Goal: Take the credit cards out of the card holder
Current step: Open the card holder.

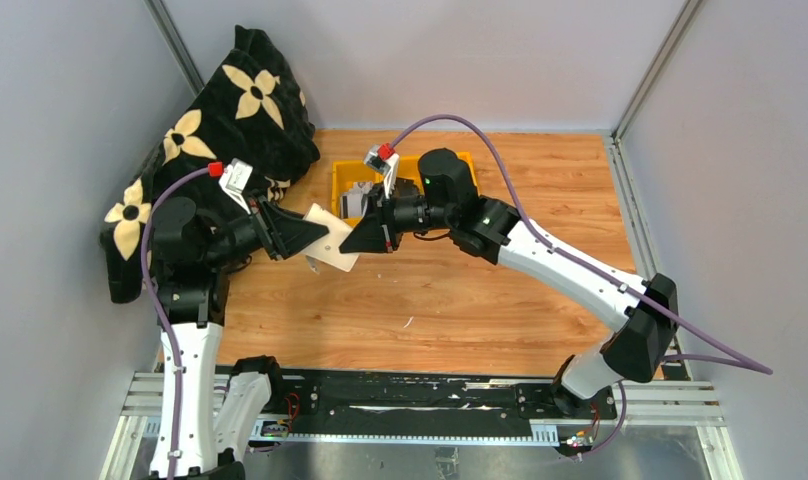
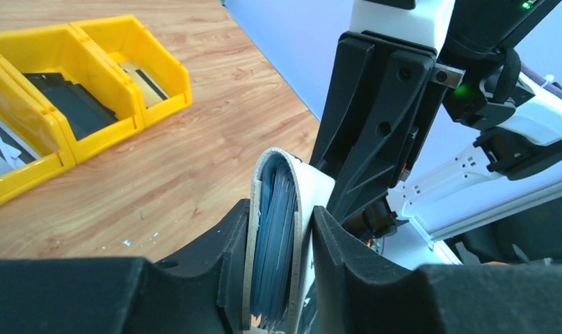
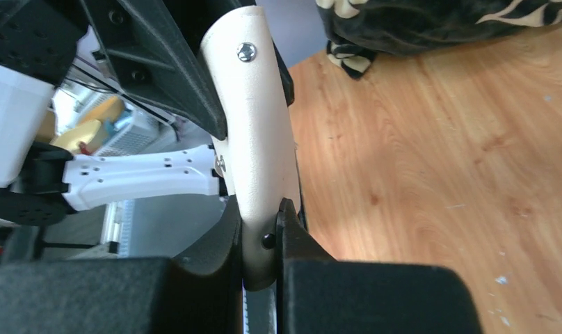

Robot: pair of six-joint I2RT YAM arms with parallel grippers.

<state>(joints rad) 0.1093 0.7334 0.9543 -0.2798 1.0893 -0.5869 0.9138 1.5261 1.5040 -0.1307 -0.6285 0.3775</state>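
Both arms have the card holder (image 1: 332,248) in the air over the table (image 1: 460,300) — the left gripper (image 2: 282,264) opening around it, the right gripper (image 3: 261,257) pinching its cream flap. The credit cards (image 2: 273,236) seem tucked inside — none out yet, so all the removal remains.

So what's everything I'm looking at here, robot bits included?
card holder: one, cream outside, held above the table between both grippers
credit cards: a stack, number unclear, blue-grey edges, tucked inside the card holder
bins: at least two, yellow, far side of the table, dark and pale items inside
cloth: one, black with cream flowers, far left corner
table: one, brown wood grain, under everything
left gripper: one, black, opening around the card holder
right gripper: one, black, shut on the card holder's opposite edge
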